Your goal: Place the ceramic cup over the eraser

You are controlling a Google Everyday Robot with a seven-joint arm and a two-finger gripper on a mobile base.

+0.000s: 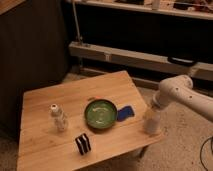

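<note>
Your gripper [151,116] stands with jaws wide at the right edge of the table [50,100], down over the ceramic cup [151,128]; you cannot tell whether it touches. Just left lies a flat blue object [127,113], then the green bowl [88,113]; the eraser [83,143] sits near the front edge, well apart

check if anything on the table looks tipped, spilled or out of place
Nothing spilled or tipped. The bottle, green bowl and eraser sit upright. Only the ceramic cup stands close to the table's right edge, with the gripper right at it.
</note>
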